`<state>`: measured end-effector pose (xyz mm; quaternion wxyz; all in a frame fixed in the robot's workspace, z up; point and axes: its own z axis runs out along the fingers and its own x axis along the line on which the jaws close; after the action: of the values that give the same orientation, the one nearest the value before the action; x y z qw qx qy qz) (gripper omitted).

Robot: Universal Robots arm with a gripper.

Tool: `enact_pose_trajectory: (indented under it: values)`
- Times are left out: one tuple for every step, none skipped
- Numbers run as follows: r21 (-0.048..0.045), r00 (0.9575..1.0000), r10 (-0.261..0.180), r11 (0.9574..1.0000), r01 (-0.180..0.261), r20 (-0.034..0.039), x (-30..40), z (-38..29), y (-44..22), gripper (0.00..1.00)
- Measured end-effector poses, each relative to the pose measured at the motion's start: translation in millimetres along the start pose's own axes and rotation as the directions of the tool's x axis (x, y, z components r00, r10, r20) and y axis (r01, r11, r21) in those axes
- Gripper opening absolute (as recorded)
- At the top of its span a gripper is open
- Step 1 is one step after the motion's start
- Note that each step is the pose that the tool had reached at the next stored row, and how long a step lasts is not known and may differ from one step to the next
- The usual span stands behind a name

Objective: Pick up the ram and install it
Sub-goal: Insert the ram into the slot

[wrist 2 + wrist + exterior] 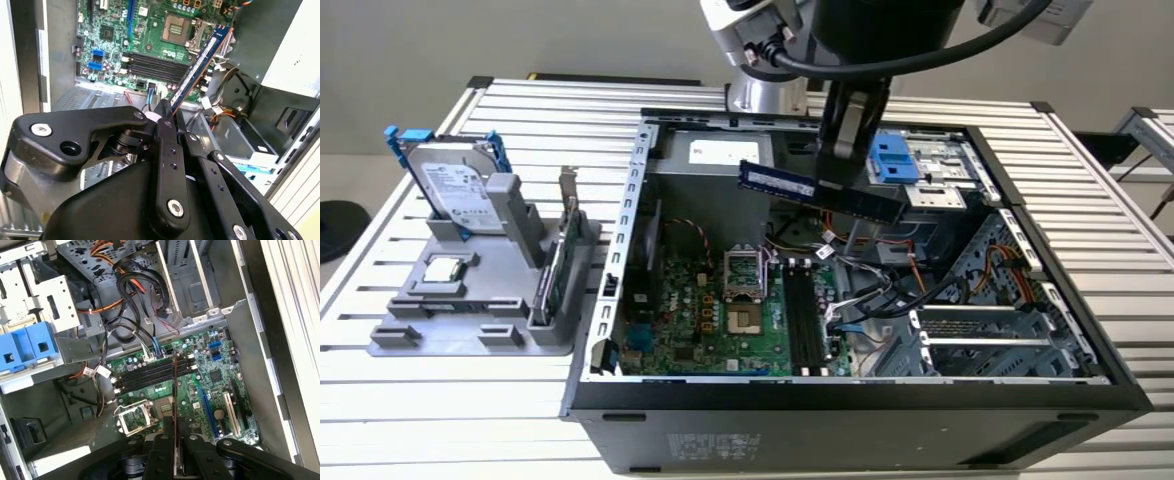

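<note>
Gripper (pixel 835 182) tight on ram (pixel 774 180); ram tilted, mid-air over mobo (pixel 707 310) in open PC case (pixel 854 425)

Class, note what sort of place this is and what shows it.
Probably a robot PC-assembly bench: an open computer case on a slatted table, a parts fixture beside it, the gripper holding the ram.

Bare metal case (pixel 707 190), circuit-board ram (pixel 774 180), plastic stand (pixel 467 340)
</note>
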<state>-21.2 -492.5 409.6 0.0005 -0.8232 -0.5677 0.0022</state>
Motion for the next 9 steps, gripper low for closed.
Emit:
enact_pose_trajectory:
  values:
    - [0.0001,0.9999,0.014,0.9999,-0.014,0.0000,0.0,0.0,0.0,0.00]
    - [0.0001,0.9996,0.028,0.9996,-0.028,-0.0001,0.0,0.0,0.0,0.00]
    - [0.0001,0.9992,0.041,0.9992,-0.041,-0.0001,0.0,0.0,0.0,0.00]
    - [0.0002,0.9986,0.053,0.9986,-0.053,-0.0001,0.0,0.0,0.0,0.00]
    - [0.0002,0.9979,0.065,0.9979,-0.065,-0.0001,0.0,-0.1,0.0,0.00]
    - [0.0002,0.9971,0.076,0.9971,-0.076,-0.0001,0.0,0.0,0.0,0.00]
    - [0.0003,0.9961,0.088,0.9961,-0.088,-0.0001,0.0,-0.1,0.0,0.00]
    - [0.0003,0.9950,0.100,0.9950,-0.100,-0.0002,0.0,0.0,0.0,0.00]
    - [0.0003,0.9937,0.112,0.9937,-0.112,-0.0003,0.0,0.0,0.0,0.00]
